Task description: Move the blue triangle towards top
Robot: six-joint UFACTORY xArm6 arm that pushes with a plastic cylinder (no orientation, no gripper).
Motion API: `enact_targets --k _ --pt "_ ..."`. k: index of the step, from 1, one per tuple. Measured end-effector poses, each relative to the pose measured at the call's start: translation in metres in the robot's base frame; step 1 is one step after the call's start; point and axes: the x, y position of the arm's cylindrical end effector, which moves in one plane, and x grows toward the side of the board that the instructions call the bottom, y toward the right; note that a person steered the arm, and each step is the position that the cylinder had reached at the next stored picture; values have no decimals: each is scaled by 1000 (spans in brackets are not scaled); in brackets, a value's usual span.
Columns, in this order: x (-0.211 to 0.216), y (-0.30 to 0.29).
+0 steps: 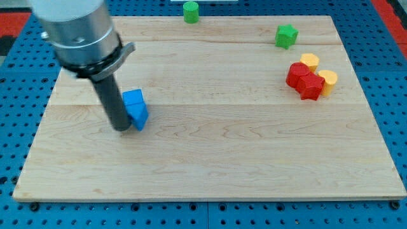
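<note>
The blue triangle [139, 115] lies on the wooden board [210, 159] at the view's left, just below and touching a blue cube-like block [132, 99]. My rod comes down from the view's top left. My tip [121, 128] rests on the board right against the triangle's left side, slightly below its middle.
A green cylinder [190, 11] stands at the board's top edge. A green star [286, 35] is at the top right. Two red blocks [303, 80] and two yellow blocks [310, 62] [328, 80] cluster at the right. Blue pegboard surrounds the board.
</note>
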Motion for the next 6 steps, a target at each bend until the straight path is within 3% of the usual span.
enact_targets --k 3,6 --pt "-100 52" --pt "-44 60"
